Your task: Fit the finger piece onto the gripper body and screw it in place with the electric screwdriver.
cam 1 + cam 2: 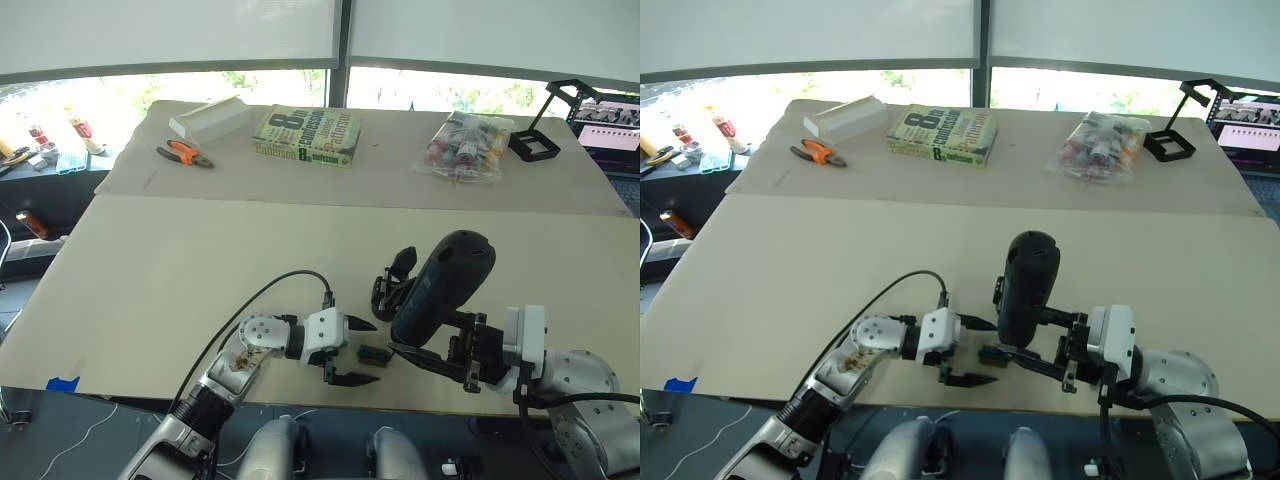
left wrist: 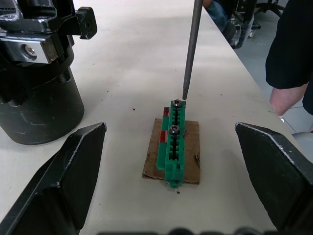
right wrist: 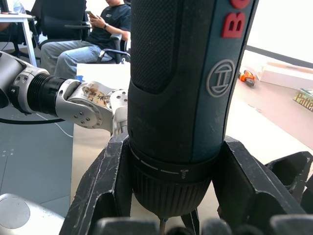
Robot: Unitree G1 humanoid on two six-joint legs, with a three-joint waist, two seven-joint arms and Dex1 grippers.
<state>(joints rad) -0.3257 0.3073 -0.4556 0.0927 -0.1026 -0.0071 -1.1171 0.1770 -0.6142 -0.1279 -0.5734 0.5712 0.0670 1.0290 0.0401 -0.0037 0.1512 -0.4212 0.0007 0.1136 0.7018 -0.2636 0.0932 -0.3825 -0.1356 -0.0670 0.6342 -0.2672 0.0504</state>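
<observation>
My right gripper (image 1: 428,342) is shut on the electric screwdriver (image 1: 442,285), a thick dark barrel held upright with its fingers (image 3: 105,188) on both sides. Its thin metal bit (image 2: 190,49) points down onto the far screw of a small green block (image 2: 174,147), which lies on a brown card. My left gripper (image 1: 372,352) is open, one finger (image 2: 68,181) on each side of that block and not touching it. The gripper body (image 1: 395,280), a chunky black block, stands just behind the screwdriver. The finger piece is on the gripper body.
At the table's far side lie orange-handled pliers (image 1: 184,153), a white box (image 1: 210,118), a book (image 1: 307,136), a bag of small items (image 1: 466,146) and a black stand (image 1: 545,125). A person's arm (image 2: 288,58) is beyond the table edge. Seated people (image 3: 88,34) are off to the left.
</observation>
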